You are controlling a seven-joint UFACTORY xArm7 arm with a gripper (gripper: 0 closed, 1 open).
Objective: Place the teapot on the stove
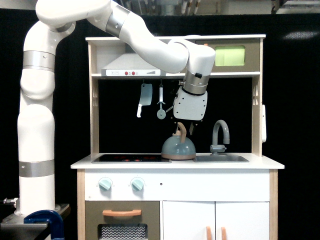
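The teapot (178, 147) sits between the stove (131, 158) and the faucet (220, 135), under the claw (184, 128).

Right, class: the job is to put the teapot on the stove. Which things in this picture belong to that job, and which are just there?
Part of the job:
teapot
stove
gripper

Just there:
faucet
sink
toy cleaver
hanging utensil
oven knobs
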